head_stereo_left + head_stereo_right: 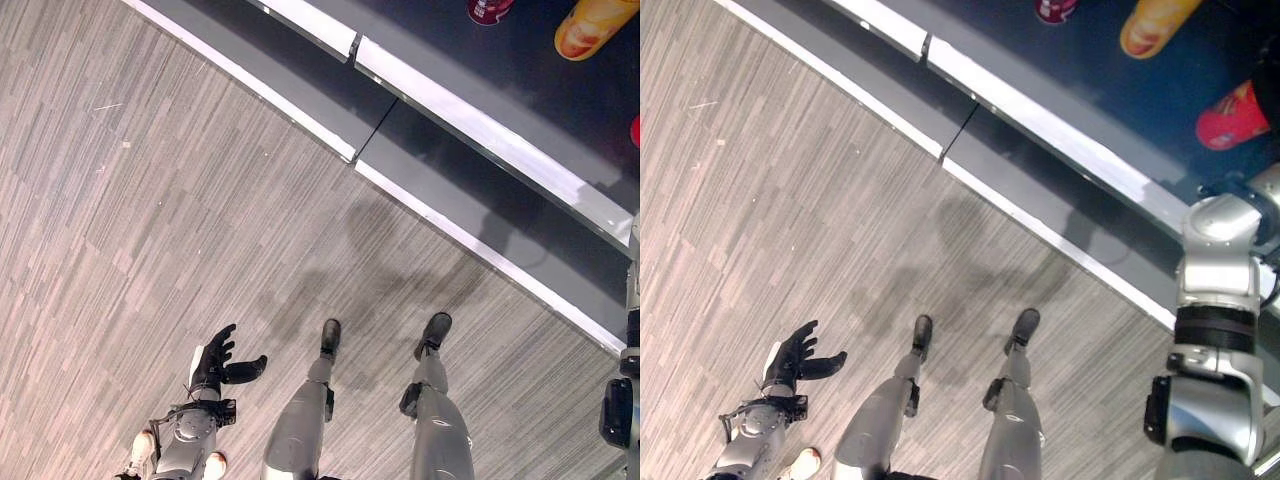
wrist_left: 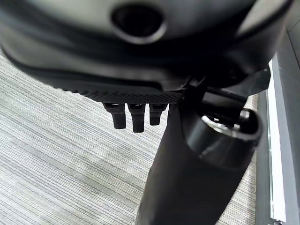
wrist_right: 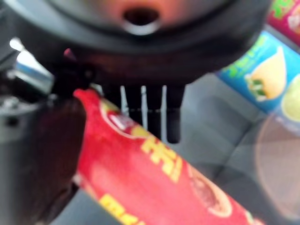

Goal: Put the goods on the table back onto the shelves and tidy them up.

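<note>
Right wrist view, right hand [image 3: 154, 117] gripping glossy red cylindrical can [image 3: 154, 187].

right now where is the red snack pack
The red snack pack is in the right hand in the right wrist view, over the dark shelf; in the right eye view it shows at the right edge, below the orange pack.

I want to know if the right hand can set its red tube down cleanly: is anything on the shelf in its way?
The right hand holds the red tube. Past it stand a blue pack and a pale round thing, blurred. Grey shelf floor between them looks bare, so nothing visible blocks that spot.
</note>
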